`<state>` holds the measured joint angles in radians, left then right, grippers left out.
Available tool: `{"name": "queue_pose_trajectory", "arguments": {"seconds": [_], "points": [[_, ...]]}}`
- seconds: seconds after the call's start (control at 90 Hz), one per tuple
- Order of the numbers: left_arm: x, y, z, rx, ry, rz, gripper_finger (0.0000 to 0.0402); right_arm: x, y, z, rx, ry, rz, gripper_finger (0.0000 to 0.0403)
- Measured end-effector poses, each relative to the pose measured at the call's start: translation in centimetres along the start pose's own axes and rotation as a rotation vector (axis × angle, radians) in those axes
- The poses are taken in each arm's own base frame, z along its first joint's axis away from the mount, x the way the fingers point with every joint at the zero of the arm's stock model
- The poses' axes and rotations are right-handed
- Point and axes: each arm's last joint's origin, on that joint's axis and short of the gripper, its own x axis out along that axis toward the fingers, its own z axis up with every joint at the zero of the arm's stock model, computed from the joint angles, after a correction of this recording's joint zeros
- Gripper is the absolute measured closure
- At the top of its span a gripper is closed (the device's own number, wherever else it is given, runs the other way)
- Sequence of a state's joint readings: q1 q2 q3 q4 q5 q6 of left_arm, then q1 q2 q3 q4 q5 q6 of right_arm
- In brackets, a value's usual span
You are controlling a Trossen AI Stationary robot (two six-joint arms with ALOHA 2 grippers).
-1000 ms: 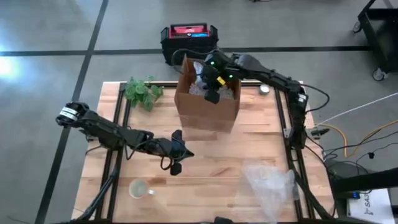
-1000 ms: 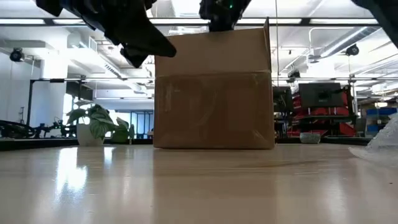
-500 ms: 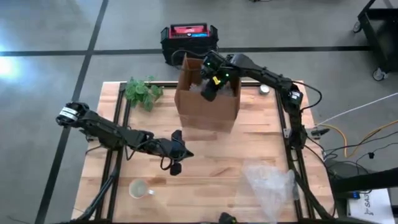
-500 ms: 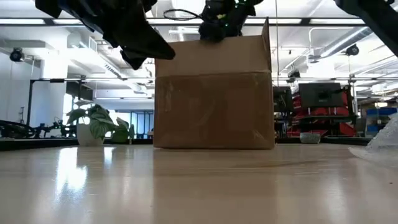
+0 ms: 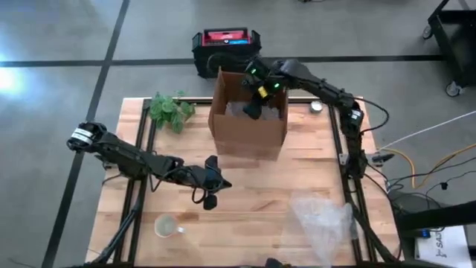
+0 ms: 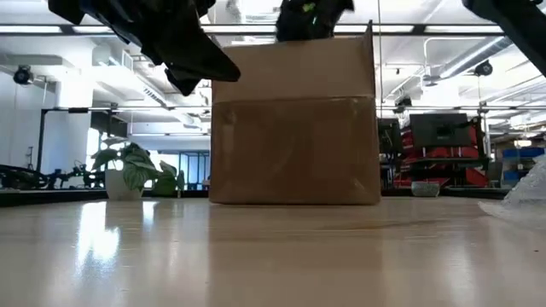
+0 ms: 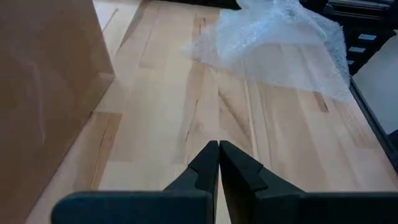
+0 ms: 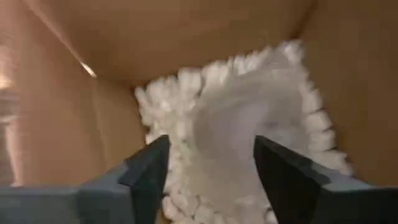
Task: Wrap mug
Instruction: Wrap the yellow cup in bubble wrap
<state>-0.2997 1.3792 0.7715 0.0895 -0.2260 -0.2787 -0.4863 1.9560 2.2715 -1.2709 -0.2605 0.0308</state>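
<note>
Two dark arms work over a wooden surface [image 5: 245, 193]. The right tool [image 5: 253, 106] hangs inside the open top of a brown cardboard box [image 5: 249, 138] that stands toward the far middle of the surface; its fingers [image 8: 146, 177] are spread wide apart and grasp nothing. Between and below them, the right wrist view shows a pale bundle of bubble wrap [image 8: 239, 124] lying on white packing peanuts [image 8: 161, 106] at the bottom of the box. Whether a mug sits inside that bundle cannot be told.

The left tool [image 5: 210, 186] waits above the middle of the surface, nearer the front than the box and apart from it. Its fingers [image 7: 208, 165] are clenched tip to tip with nothing between them. In the left wrist view the box wall stands at one side, and a loose sheet of bubble wrap [image 7: 280, 43] lies farther off on the boards.

A small white mug [image 5: 165, 225] stands near the front left corner. A green plant [image 5: 169, 110] sits at the far left, just beside the box. A small round object [image 5: 317, 106] rests by the far right edge. A black and red case [image 5: 225, 43] lies on the floor beyond the surface
</note>
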Motion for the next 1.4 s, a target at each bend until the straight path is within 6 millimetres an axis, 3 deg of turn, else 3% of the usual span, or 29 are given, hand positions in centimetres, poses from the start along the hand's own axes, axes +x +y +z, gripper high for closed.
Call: {"name": "queue_pose_trajectory", "arguments": {"seconds": [0.144,0.322,0.489,0.633,0.789,1.0,1.211,1.4], "points": [[-0.1,0.0,0.1,-0.001,-0.004,-0.001,0.0402,-5.4,2.2,0.0,-0.071,-0.14,0.014,0.0139],[-0.8,0.0,0.6,-0.007,-0.031,-0.009,0.0402,-10.1,5.4,-2.3,-0.158,-0.173,0.049,0.0124],[-2.1,0.2,1.0,-0.014,-0.031,-0.009,0.0402,-12.3,9.4,-5.1,-0.243,-0.117,0.117,0.013],[-2.9,0.4,1.0,-0.037,-0.004,-0.001,0.0402,-12.7,13.6,-8.1,-0.322,-0.066,0.165,0.0144],[-2.9,0.4,0.9,-0.047,0.009,-0.004,0.0402,-10.2,17.7,-12.1,-0.342,0.086,0.134,0.0166],[-2.8,0.4,0.8,-0.05,0.012,0.0,0.0402,-4.8,21.8,-19.7,-0.287,0.388,0.038,0.019],[-2.8,0.4,0.8,-0.051,0.007,0.002,0.0402,1.2,23.0,-25.1,-0.206,0.603,-0.146,0.0199],[-2.7,0.4,0.7,-0.073,0.011,0.003,0.0402,5.0,23.6,-27.2,-0.173,0.719,-0.174,0.0191]]}}
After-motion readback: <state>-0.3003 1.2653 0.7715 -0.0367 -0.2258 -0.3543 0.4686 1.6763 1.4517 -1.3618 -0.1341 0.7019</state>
